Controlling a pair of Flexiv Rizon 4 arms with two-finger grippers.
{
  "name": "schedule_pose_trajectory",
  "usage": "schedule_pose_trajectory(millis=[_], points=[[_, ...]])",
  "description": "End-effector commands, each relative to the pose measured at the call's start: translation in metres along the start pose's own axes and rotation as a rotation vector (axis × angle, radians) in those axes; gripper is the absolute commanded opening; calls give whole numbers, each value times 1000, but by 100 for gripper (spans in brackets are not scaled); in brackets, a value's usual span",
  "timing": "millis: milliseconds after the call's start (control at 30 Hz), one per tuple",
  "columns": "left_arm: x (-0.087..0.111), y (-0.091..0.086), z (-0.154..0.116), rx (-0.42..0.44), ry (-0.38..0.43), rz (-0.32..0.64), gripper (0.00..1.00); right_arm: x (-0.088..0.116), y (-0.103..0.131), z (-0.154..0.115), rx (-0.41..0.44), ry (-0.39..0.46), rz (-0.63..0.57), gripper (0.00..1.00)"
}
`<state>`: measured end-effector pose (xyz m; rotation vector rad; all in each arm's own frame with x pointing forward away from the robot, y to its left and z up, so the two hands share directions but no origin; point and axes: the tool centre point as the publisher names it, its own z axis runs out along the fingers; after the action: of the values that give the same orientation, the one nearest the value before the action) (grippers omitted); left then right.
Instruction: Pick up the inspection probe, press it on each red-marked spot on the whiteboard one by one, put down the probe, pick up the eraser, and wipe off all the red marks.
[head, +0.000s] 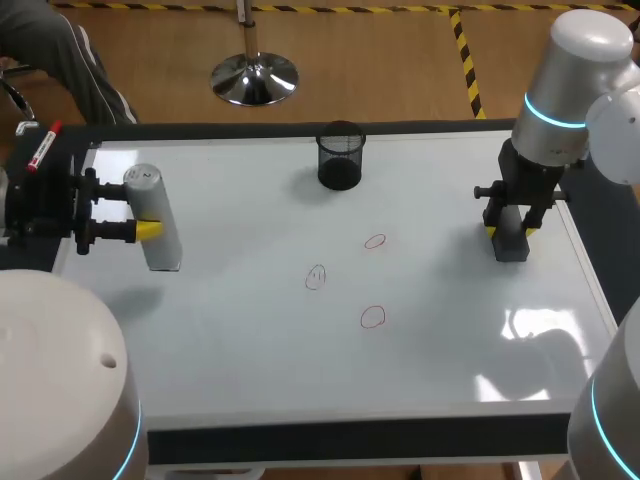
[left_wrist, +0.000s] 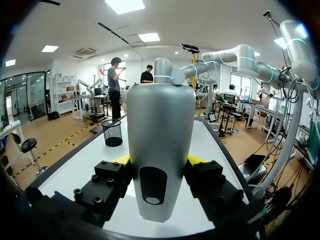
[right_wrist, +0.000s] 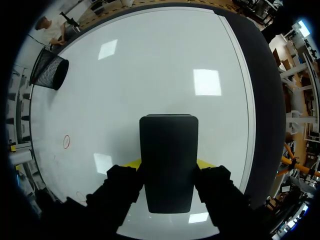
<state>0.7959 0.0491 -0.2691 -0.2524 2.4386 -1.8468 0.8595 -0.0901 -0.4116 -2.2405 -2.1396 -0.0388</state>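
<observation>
1. Left gripper (head: 135, 210): the fingers are closed on the grey inspection probe (head: 158, 240), one yellow tip on each side of its lower body. The probe stands roughly upright over the left edge of the whiteboard (head: 250, 340). Whether its base touches the board cannot be told.
2. Right gripper (head: 510, 234): the fingers are clamped on the black eraser (head: 510, 250) near the right edge of the board, well apart from the marks.
3. Targets: three red marks (head: 375, 241) (head: 316, 277) (head: 372, 317) lie near the board's middle, between the two arms. A black mesh cup (head: 341, 155) stands beyond them.
4. Step in hand, as judged: bring the probe to the first mark.
5. Keep the probe vertical in transit. Centre its base over the red ring before lowering.
6. Press straight down without sliding, or the ink may smear.
7. Park the right arm clear of the marks until probing ends.
</observation>
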Motion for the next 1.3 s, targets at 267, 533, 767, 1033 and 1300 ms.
schedule_pose_trajectory(millis=[267, 533, 767, 1033, 1300], points=[[1, 0, -1, 2, 0, 2, 0, -1, 0, 0, 0, 2, -2, 0], [1, 0, -1, 2, 0, 2, 0, -1, 0, 0, 0, 2, -2, 0], [1, 0, -1, 2, 0, 2, 0, -1, 0, 0, 0, 2, -2, 0], [1, 0, -1, 2, 0, 2, 0, 4, -13, -8, -25, -9, 62, 0], [1, 0, -1, 2, 0, 2, 0, 18, -36, -15, -50, -35, 90, 0]])
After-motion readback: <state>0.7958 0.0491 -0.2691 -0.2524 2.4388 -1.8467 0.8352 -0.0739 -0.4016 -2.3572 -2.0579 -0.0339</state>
